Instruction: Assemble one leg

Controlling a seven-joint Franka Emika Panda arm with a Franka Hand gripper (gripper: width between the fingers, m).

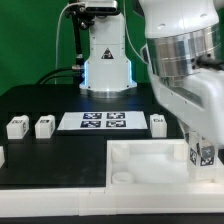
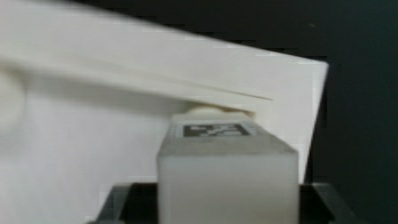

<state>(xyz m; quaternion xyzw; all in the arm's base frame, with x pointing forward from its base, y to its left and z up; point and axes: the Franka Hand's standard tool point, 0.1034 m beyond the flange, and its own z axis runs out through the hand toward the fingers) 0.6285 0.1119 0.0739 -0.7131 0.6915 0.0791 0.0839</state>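
My gripper (image 1: 199,146) is shut on a leg (image 1: 203,156), a small white block with a black-and-white tag. It holds the leg upright at the near corner of the large white tray-like piece (image 1: 140,158), on the exterior view's right. In the wrist view the leg (image 2: 222,165) fills the space between the dark fingers (image 2: 135,202) of my gripper (image 2: 226,205). The leg's round tip meets the tray piece (image 2: 107,120) near its edge. Whether the tip sits in a corner socket is hidden.
Two loose legs (image 1: 17,126) (image 1: 44,126) lie on the black table at the exterior view's left, and a third (image 1: 157,122) lies behind the tray piece. The marker board (image 1: 105,121) lies in the middle. The arm's base (image 1: 107,60) is at the back.
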